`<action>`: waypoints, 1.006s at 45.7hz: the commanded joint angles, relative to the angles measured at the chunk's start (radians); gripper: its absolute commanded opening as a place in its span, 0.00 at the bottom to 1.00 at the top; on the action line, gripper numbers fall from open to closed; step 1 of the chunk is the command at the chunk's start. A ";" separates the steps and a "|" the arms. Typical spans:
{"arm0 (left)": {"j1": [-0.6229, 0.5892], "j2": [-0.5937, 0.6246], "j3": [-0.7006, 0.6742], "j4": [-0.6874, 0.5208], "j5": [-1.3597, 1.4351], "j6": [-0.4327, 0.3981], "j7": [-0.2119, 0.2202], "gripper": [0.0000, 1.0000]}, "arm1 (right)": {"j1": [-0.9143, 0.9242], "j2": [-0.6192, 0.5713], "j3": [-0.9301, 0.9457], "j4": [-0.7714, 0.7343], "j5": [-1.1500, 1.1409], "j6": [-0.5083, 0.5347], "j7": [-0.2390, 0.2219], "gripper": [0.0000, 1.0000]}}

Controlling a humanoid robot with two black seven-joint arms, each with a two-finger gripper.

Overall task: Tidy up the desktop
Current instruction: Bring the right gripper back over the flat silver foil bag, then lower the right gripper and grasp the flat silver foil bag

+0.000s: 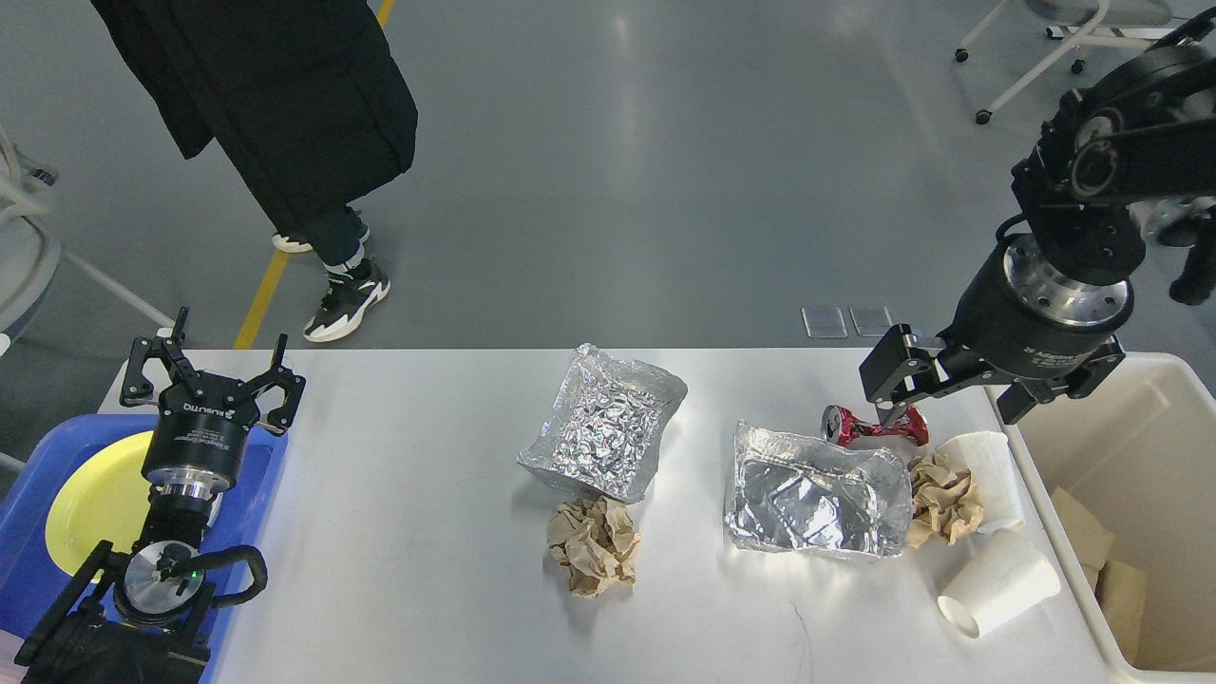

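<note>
The white desktop (408, 494) holds litter. A crumpled foil tray (603, 432) lies at the centre with a ball of brown paper (594, 546) in front of it. A flatter foil tray (817, 489) lies to the right. Behind it is a crushed red can (869, 426). Beside it are more brown paper (945, 499) and two tipped white paper cups (988, 470) (997, 581). My right gripper (950, 410) is open, high above the desktop, and holds nothing. My left gripper (217, 375) is open and empty over the far left of the desktop.
A cream-white bin (1140, 418) stands at the desktop's right edge with cardboard scraps inside. A blue tray (24, 532) with a yellow plate (95, 494) sits at the left edge under my left arm. A person in black (285, 114) stands beyond the far edge.
</note>
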 commanded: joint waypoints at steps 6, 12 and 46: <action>0.001 0.000 0.000 0.000 0.000 0.000 -0.001 0.96 | -0.027 -0.002 -0.018 0.000 0.015 -0.011 0.000 1.00; 0.000 0.000 0.000 0.000 0.000 0.000 -0.001 0.96 | -0.053 -0.005 -0.018 -0.003 0.056 -0.013 0.000 1.00; 0.000 0.000 0.000 0.000 0.000 0.000 0.000 0.96 | -0.664 0.382 0.165 -0.529 0.150 -0.284 0.002 1.00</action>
